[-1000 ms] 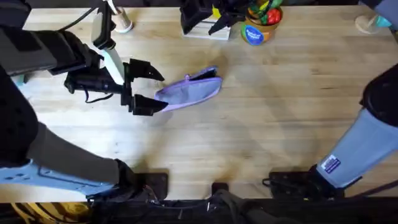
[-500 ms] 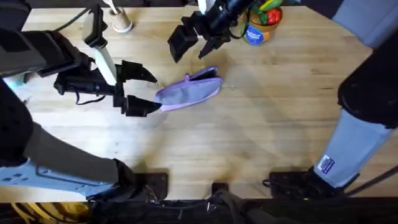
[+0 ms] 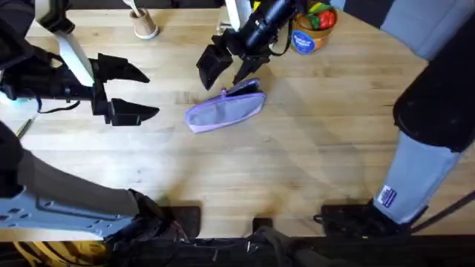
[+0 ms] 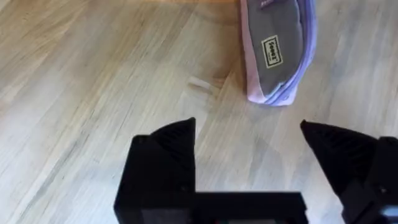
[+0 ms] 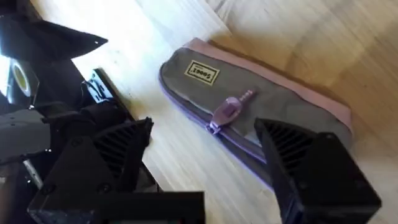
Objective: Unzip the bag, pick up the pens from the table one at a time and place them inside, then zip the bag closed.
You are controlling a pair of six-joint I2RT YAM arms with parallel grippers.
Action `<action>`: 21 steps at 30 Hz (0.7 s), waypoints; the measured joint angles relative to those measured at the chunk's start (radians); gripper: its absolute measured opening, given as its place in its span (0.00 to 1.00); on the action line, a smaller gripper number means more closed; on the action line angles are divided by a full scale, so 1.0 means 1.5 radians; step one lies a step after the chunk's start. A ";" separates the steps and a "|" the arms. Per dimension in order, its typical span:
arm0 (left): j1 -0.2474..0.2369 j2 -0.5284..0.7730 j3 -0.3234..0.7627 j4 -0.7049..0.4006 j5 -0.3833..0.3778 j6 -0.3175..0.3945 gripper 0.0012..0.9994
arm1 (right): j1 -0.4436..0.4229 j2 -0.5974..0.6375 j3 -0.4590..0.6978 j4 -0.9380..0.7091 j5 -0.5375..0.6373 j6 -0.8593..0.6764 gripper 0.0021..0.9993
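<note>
Bag (image 5: 261, 118) bears 1 small label (writing unreadable) beside its zip pull (image 5: 227, 110).

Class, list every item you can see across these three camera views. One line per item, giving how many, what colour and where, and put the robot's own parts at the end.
bag: one, lavender-purple with a small label, lying on the table near the middle, apart from both grippers.
zip pull: one, purple, on the bag's zip line.
small tan cup: one, holding a white stick, at the table's far edge on the left.
orange-brown tub with a blue label: one, holding red, green and yellow things, at the far edge right of centre.
table: one, light wooden planks, under everything.
left gripper: one, black, jaws open, left of the bag.
right gripper: one, black, jaws open, just beyond the bag.
</note>
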State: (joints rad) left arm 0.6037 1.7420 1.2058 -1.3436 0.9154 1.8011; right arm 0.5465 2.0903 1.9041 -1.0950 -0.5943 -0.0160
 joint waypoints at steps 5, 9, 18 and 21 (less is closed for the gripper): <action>0.019 0.000 0.004 -0.008 -0.003 0.002 0.99 | 0.020 0.012 0.000 0.000 -0.004 -0.005 1.00; 0.019 0.000 0.004 -0.007 -0.003 0.002 0.99 | 0.034 0.037 0.000 -0.001 -0.004 -0.005 1.00; 0.019 0.000 0.004 -0.008 -0.003 0.002 0.99 | 0.058 0.055 -0.001 0.001 -0.003 -0.008 1.00; 0.019 0.000 0.004 -0.008 -0.003 0.002 0.99 | 0.058 0.055 -0.001 0.002 -0.003 -0.009 0.95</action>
State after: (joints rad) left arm 0.6327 1.7422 1.2125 -1.3554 0.9112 1.8042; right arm 0.6338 2.1723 1.9034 -1.0920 -0.5995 -0.0299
